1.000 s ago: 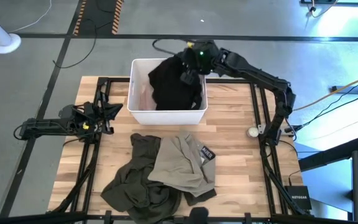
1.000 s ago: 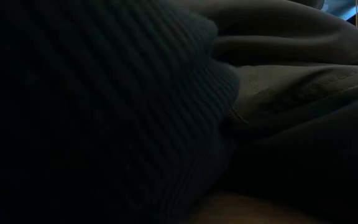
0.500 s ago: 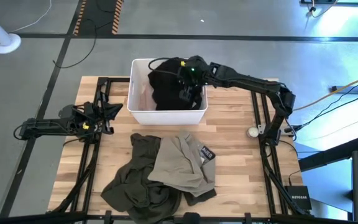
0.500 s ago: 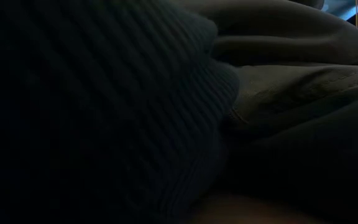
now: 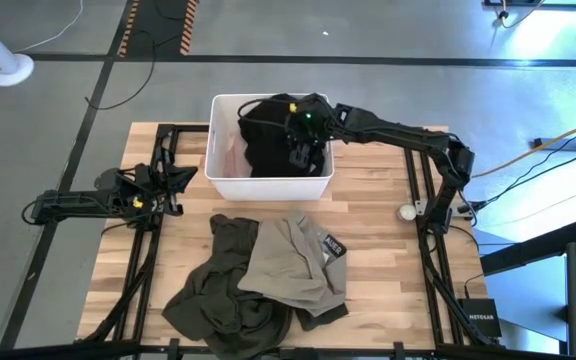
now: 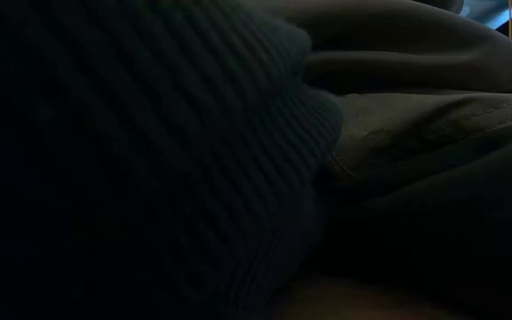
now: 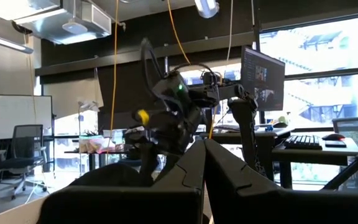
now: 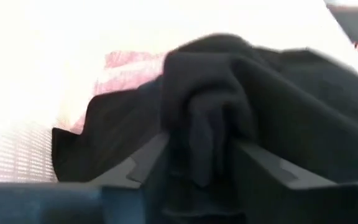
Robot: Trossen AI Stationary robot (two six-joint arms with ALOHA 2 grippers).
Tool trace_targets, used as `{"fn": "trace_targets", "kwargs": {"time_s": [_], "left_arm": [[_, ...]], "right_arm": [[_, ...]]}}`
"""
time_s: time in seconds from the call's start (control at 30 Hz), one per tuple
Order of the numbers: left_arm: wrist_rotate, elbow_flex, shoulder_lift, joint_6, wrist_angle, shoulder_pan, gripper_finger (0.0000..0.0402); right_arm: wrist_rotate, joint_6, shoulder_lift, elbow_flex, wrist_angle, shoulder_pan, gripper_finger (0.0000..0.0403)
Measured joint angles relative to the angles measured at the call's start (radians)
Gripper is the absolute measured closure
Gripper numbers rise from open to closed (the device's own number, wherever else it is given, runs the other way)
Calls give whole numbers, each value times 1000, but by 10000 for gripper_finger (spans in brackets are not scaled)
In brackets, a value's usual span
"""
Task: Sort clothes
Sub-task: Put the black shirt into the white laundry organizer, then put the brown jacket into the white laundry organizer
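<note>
The black garment (image 5: 268, 135) lies bunched in the white bin (image 5: 218, 182), on top of the pale pink garment (image 5: 230, 152). My right gripper (image 5: 304, 140) reaches down into the bin's right half and is opening to let go of the black garment (image 8: 207, 134). My left gripper (image 5: 176, 180) rests shut and empty at the table's left edge. The beige-khaki garment (image 5: 286, 262) lies over the dark olive-green garment (image 5: 218, 290) on the near part of the table. No navy garment shows. A bunched fold of the black garment (image 8: 205, 155) sits loosely between my right gripper's two fingers (image 8: 143, 163), several layers thick. The fingers come from the table's right, slanting down into the bin. The rest of the garment lies slack in the bin over the pink one.
The bin stands at the table's far middle. Bare wood (image 5: 368, 200) lies between the bin and the near pile. A small round object (image 5: 406, 211) sits by the right arm's base. Dark ribbed cloth (image 6: 149, 151) fills the low view.
My right gripper has moved from over the bin's far right rim toward the table's near edge and down into the bin, and is now opening to let go of the black garment. The garment has sunk from a raised heap into the bin.
</note>
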Motion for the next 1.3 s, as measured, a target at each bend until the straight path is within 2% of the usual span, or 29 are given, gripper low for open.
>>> {"fn": "trace_targets", "kwargs": {"time_s": [0.17, 0.37, 0.5, 0.7, 0.87, 1.03, 1.13, 1.3], "left_arm": [[0, 0, 0, 0, 0, 0, 402], [0, 0, 0, 0, -1, 0, 401], [0, 0, 0, 0, -1, 0, 402], [0, 0, 0, 0, -2, 0, 402], [0, 0, 0, 0, -2, 0, 402], [0, 0, 0, 0, -2, 0, 402], [0, 0, 0, -14, -2, 0, 401], [-11, 0, 0, -9, 14, 0, 401]], "right_arm": [[72, -49, 0, 133, -89, 32, 192], [84, -49, 0, 296, -206, 96, 185], [77, -42, -2, 342, -281, 168, 185], [76, -34, -2, 352, -427, 296, 185], [76, 35, -2, 340, -530, 428, 184], [80, 117, -2, 308, -558, 585, 184], [121, 162, -2, 277, -542, 681, 184], [256, 247, -2, 219, -518, 824, 184]]}}
